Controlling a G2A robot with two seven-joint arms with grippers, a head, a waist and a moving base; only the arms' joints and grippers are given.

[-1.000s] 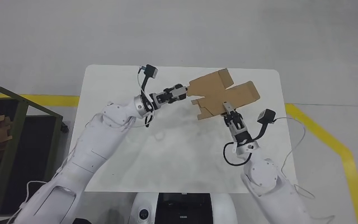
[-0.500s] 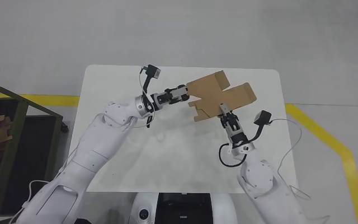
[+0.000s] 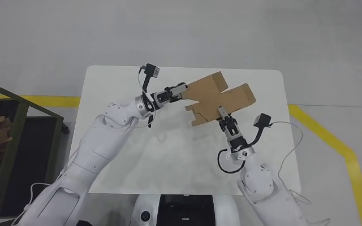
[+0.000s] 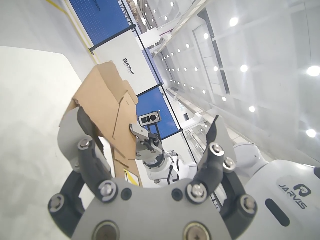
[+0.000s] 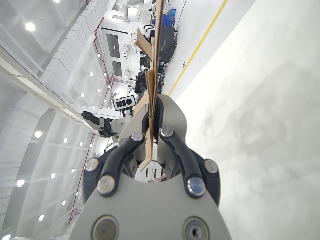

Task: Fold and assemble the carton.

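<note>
**Carton pinched on one side, other claw hanging open**

The flat brown cardboard carton is up over the far right part of the white rounded-corner table. It's unfolded, with flaps sticking out at both ends. From the right wrist view it shows edge-on, a thin strip running straight away from the camera.

The right gripper is clamped on the carton's near edge. You can see both fingers squeezed onto the cardboard, and a bit of board pokes back between them.

The left gripper sits at the carton's left end with its fingers spread wide, not pinching anything. One finger is right at the carton's torn-looking corner, and I can't tell if it actually touches. The other finger is well apart from the board.

On room to move, the carton's far corner gets near the table's far edge. Its right flap stays inside the right edge. The whole near half of the tabletop in front of the arms is bare. There's a dark green rack on the floor close by the table's left side, and a yellow floor line runs past on the right.
</note>
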